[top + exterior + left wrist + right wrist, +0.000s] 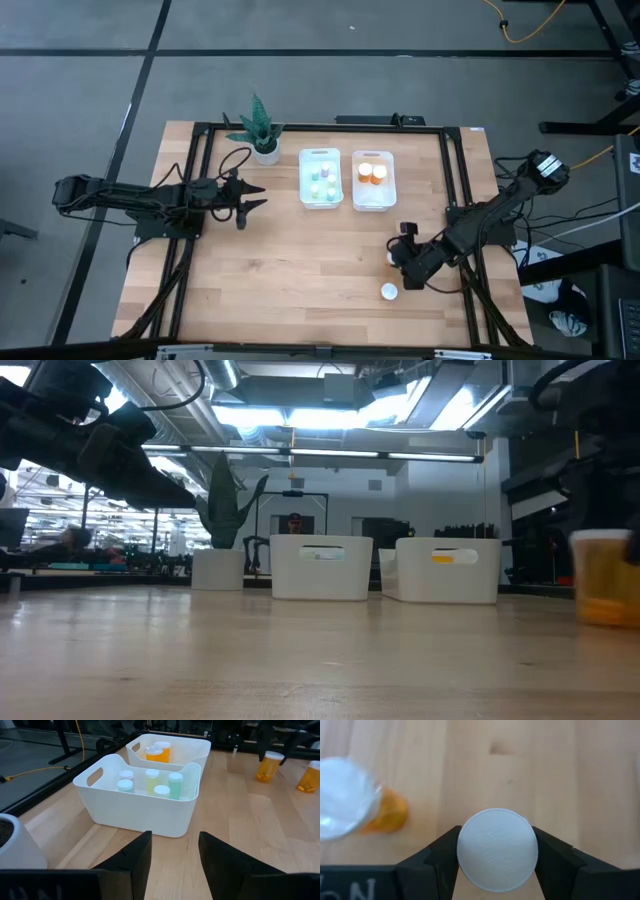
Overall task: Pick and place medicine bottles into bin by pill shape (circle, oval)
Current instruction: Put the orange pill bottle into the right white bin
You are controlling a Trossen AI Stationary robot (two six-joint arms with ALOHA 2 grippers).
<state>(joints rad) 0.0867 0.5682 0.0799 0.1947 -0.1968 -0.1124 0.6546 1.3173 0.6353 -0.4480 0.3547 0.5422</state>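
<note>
The light wooden table point(300, 270) carries 2 white plastic bins side by side near its far edge. The left bin point(320, 203) holds 5 small pale green, pink and whitish bottles with white caps point(150, 782). The right bin point(372, 201) holds 2 amber-orange bottles with white caps point(372, 173). Just beside the left bin stands a spiky green plant in a white pot point(262, 131).

The left gripper point(258, 197) hangs near the plant and the left bin, its 2 dark fingers point(135, 857) apart with nothing between them.

The right gripper point(394, 257) is at the table's near right part, pointing down at a tilt. Its fingers point(440, 855) press both sides of the white cap of an upright amber-orange bottle point(497, 848) standing on the wood. A second amber-orange bottle point(389, 291) with a white cap stands just beside it, free of the gripper.
</note>
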